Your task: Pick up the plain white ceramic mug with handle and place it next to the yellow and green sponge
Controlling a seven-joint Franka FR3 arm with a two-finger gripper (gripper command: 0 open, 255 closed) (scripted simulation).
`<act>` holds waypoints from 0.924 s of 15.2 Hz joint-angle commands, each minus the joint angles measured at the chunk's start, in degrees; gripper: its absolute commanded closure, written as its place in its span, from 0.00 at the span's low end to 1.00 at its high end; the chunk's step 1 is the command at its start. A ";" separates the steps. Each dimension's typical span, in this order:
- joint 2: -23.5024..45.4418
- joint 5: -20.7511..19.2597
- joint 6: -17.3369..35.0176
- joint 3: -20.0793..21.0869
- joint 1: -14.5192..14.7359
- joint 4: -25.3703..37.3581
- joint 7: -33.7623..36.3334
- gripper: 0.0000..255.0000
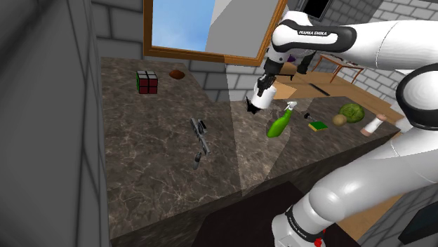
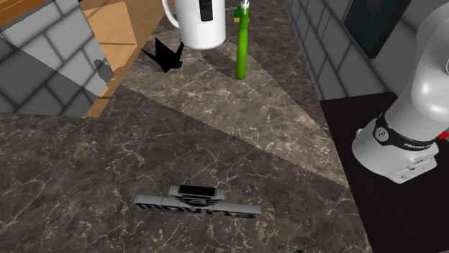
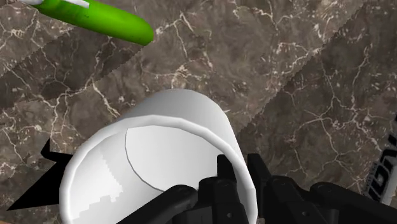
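Observation:
My black gripper (image 1: 264, 84) is shut on the rim of a plain white mug (image 1: 260, 101), which hangs above the dark marble counter (image 1: 161, 175). In the wrist view one finger sits inside the mug (image 3: 172, 149) and the other outside, so the gripper (image 3: 240, 177) clamps its wall. In the second exterior view the mug (image 2: 201, 25) is up in the air with its handle toward that view's left. The yellow and green sponge (image 1: 317, 126) lies on the counter to the shoulder view's right of the mug, past a green bottle (image 1: 279, 125).
The black pointed object lies close under the mug. A grey tool (image 1: 201, 137) (image 2: 196, 203) rests mid-counter. A Rubik's cube (image 1: 147, 81) and a brown object (image 1: 177, 74) sit at the back. A cabbage (image 1: 351, 112), a potato (image 1: 340, 119) and a small bottle (image 1: 372, 125) lie beyond the sponge.

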 commanded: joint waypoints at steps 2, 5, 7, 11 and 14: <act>0.56 -0.48 0.17 -2.63 -1.85 0.49 -4.41 1.00; 1.82 -0.70 0.07 -5.15 -3.62 1.93 -8.66 1.00; 2.97 -0.70 -0.03 -6.81 -4.80 3.22 -11.53 1.00; 5.99 -0.24 -0.36 -10.06 -7.21 6.59 -17.40 1.00; 8.90 0.57 -0.78 -12.37 -9.12 9.84 -21.89 1.00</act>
